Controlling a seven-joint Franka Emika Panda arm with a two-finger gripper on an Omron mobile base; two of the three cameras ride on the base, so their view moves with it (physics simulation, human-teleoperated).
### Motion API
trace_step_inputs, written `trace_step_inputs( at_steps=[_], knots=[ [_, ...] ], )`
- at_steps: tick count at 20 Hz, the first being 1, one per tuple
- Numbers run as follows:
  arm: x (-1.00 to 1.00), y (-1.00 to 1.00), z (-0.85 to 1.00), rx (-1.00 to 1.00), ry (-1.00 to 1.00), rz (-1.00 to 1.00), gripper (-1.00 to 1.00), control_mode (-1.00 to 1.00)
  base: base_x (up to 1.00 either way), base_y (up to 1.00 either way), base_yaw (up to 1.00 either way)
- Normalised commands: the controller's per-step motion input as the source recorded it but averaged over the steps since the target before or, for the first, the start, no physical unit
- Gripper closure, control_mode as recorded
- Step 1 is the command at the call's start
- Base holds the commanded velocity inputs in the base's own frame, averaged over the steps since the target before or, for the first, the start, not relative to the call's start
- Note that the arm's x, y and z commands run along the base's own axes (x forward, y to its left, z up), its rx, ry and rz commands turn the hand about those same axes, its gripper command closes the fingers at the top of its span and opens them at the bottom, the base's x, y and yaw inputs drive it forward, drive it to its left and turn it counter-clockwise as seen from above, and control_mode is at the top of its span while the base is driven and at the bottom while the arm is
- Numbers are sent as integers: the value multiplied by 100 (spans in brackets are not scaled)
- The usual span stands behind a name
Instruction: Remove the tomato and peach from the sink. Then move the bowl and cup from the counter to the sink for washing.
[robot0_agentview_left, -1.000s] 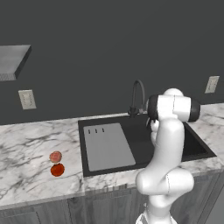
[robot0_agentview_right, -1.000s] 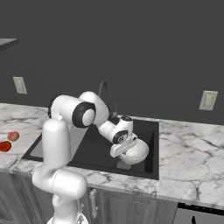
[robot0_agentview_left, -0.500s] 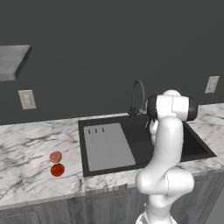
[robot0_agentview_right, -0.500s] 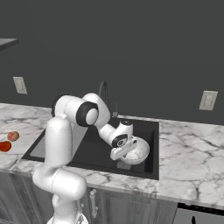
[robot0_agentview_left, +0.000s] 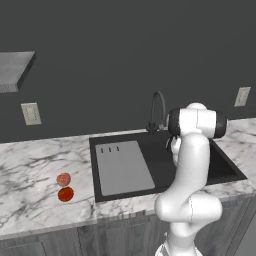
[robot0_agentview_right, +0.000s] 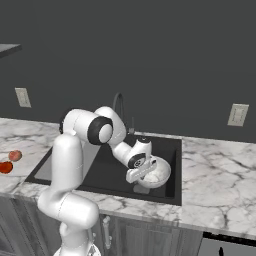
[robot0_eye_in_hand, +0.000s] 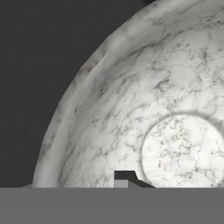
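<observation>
- Bowl (robot0_agentview_right: 156, 172) low in sink (robot0_agentview_right: 102, 172); tomato (robot0_agentview_left: 65, 194), peach (robot0_agentview_left: 63, 179) out on surface (robot0_agentview_left: 35, 172).
- Jaws at bowl rim; whether clamped, cannot tell.
- Set bowl flat before letting go.

Pale speckled bowl (robot0_agentview_right: 156, 172) in sink (robot0_agentview_right: 105, 172)

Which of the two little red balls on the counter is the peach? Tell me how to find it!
Start at the big black sink, then look left across the white marble counter to two small balls. The peach is the farther, paler pinkish one; the tomato beside it is deeper red-orange.
</observation>
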Motion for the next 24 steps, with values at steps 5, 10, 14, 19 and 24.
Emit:
trace_step_inputs(
  at_steps=[5,10,14,19,24],
  knots=[
    [5,-8,1,0,0,-2,-100,-100,0,0,0],
    [-2,-10,16,0,-1,-1,-100,-100,0,0,0],
    [-8,-6,29,0,-6,0,-100,-100,0,0,0],
    [-14,-5,36,0,-4,-1,-100,-100,0,0,0],
    [-18,-8,36,0,-1,-3,-100,-100,0,0,0]
  ],
)
